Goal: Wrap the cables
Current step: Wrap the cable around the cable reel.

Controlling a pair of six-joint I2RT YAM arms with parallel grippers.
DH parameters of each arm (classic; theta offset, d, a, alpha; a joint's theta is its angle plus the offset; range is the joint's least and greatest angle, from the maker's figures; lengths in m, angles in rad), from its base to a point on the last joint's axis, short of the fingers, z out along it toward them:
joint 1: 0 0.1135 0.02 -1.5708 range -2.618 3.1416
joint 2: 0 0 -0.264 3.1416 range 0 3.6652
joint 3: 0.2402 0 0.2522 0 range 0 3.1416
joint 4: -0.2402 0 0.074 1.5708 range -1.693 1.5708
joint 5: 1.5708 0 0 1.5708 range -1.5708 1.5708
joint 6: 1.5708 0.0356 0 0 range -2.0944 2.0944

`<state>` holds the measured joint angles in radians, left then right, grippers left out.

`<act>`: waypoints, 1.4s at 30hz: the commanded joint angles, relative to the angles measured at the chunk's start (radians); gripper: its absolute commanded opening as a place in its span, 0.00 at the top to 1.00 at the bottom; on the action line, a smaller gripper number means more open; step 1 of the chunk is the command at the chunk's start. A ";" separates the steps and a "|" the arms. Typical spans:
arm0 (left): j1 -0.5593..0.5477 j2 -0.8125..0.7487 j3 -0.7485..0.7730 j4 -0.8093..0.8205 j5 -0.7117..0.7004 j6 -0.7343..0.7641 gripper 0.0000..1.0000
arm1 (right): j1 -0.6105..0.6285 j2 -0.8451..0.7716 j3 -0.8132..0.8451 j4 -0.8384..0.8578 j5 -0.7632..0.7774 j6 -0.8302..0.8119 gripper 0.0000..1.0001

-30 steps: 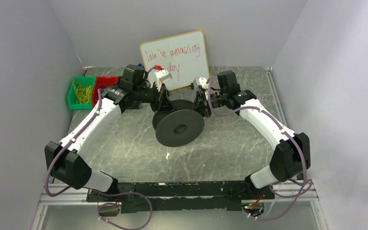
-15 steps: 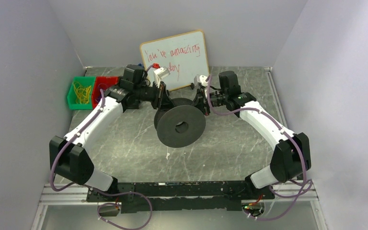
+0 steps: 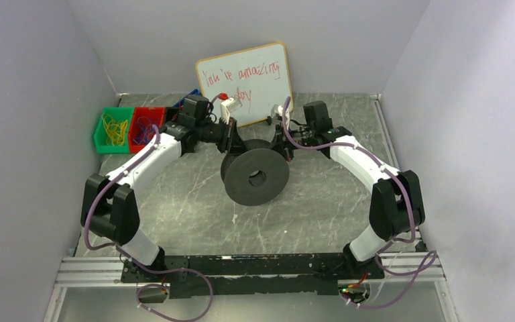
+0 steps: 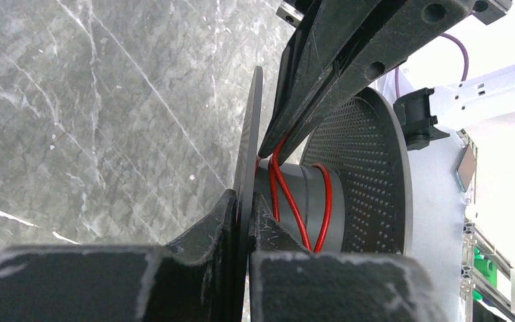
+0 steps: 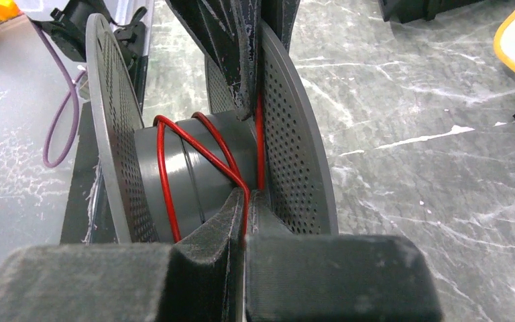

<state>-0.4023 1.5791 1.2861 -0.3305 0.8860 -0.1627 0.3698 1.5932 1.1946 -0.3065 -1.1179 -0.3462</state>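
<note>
A whiteboard [image 3: 245, 84] leans at the upper middle of the overhead view. It carries red handwriting in which "amazing" can be read, while the other words are too scrawled to make out.

Just below it, at the centre, a black spool [image 3: 257, 178] is held up in the air between the two arms. The left pincer [image 4: 244, 201] is nearly closed, clamping the thin rim of one spool flange. The right pincer [image 5: 247, 196] is pressed together with the red cable [image 5: 163, 174] nipped between its pads. The cable runs from there in a few loose turns around the grey core, between the two flanges.
</note>
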 commanded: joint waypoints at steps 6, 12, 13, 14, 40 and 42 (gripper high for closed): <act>0.045 -0.027 -0.003 0.085 -0.153 -0.047 0.97 | -0.062 0.040 -0.016 -0.025 0.162 0.025 1.00; 0.040 -0.047 0.010 0.090 -0.217 0.020 0.97 | -0.069 0.062 -0.020 -0.002 0.191 0.024 1.00; 0.033 -0.050 0.013 0.086 -0.233 0.049 0.98 | -0.071 0.066 -0.021 0.001 0.195 0.026 1.00; 0.023 -0.051 0.016 0.077 -0.253 0.085 0.98 | -0.070 0.072 -0.021 0.003 0.199 0.028 1.00; -0.234 0.132 0.224 -0.150 -0.704 0.453 0.93 | -0.104 0.201 -0.010 0.011 0.266 -0.006 1.00; -0.234 0.141 0.241 -0.155 -0.702 0.445 0.92 | -0.118 0.198 -0.013 0.004 0.257 -0.010 1.00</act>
<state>-0.6525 1.7145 1.4528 -0.4610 0.3073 0.2958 0.3046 1.7763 1.2068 -0.2802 -1.0214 -0.3115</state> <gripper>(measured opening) 0.102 0.017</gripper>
